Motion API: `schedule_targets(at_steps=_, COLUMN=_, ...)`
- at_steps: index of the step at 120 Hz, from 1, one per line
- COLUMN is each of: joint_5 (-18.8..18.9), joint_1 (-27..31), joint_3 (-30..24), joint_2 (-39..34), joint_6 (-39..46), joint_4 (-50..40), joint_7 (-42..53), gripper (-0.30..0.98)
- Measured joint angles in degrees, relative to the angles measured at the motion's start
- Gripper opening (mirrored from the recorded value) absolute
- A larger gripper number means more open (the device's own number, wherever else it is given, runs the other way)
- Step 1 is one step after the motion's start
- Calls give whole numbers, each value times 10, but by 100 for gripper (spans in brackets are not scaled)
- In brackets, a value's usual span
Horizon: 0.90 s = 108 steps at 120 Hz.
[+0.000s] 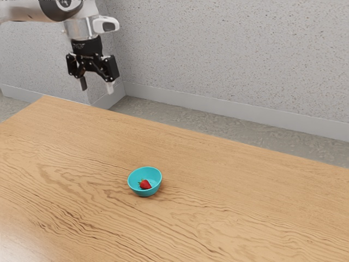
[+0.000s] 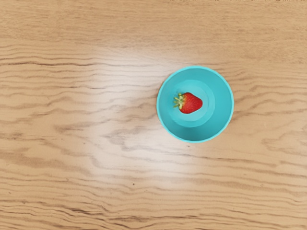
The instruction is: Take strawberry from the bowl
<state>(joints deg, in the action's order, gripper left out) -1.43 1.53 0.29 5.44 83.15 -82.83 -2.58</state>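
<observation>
Gripper (image 1: pixel 97 86) is hanging high at the exterior view's upper left, pointing down, well apart from the bowl (image 1: pixel 135 189). Its two fingers (image 1: pixel 83 84) are standing spread with a clear gap between them, so the hand is reading as released. Arm (image 1: pixel 82 28) is coming in from the exterior view's upper left.

Strawberry (image 1: pixel 145 185) is lying inside the bowl, on the bottom, close to the middle. It's resting on its side: green leafy cap (image 2: pixel 179 101) is facing one side of the bowl wall, red tip is pointing toward the opposite side. In the exterior view the cap is facing left and the tip is pointing right.

Bowl is round, turquoise, and sitting upright on the wooden table (image 1: pixel 229 180), mouth up. In the exterior view it's sitting left of center, away from the table's far edge. Wrist view is looking down into it, with the whole rim and the strawberry showing. Wood grain is running around it, and a pale patch of glare (image 2: pixel 120 110) is showing on the tabletop beside the bowl.

Behind the table, a speckled grey wall (image 1: pixel 218 54) is rising above a light baseboard (image 1: pixel 218 107) and a grey floor (image 1: pixel 218 125).
</observation>
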Motion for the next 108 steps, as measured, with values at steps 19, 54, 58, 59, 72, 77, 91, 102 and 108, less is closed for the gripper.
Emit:
schedule_targets(at_steps=19, joint_5=-1, joint_1=-1, joint_3=1, joint_2=53, joint_6=33, joint_4=1, joint_7=-8, gripper=69)
schedule_targets(at_steps=54, joint_5=-126, joint_1=-196, joint_3=181, joint_2=36, joint_6=134, joint_4=-144, joint_7=-186, gripper=69)
schedule_targets(at_steps=58, joint_5=-136, joint_1=-198, joint_3=175, joint_2=19, joint_6=160, joint_4=-188, joint_7=-214, gripper=69)
schedule_targets(at_steps=59, joint_5=-138, joint_1=-199, joint_3=173, joint_2=16, joint_6=166, joint_4=-195, joint_7=-221, gripper=69)
schedule_targets(at_steps=72, joint_5=-164, joint_1=-206, joint_3=158, joint_2=13, joint_6=240, joint_4=-233, joint_7=-317, gripper=69)
schedule_targets(at_steps=77, joint_5=-171, joint_1=-206, joint_3=157, joint_2=22, joint_6=272, joint_4=-236, joint_7=-349, gripper=69)
schedule_targets(at_steps=91, joint_5=-175, joint_1=-203, joint_3=160, joint_2=44, joint_6=310, joint_4=-239, joint_7=-426, gripper=67)
schedule_targets(at_steps=102, joint_5=-153, joint_1=-202, joint_3=160, joint_2=62, joint_6=326, joint_4=-242, joint_7=-477, gripper=61)
schedule_targets(at_steps=108, joint_5=-141, joint_1=-203, joint_3=159, joint_2=66, joint_6=332, joint_4=-253, joint_7=-501, gripper=57)
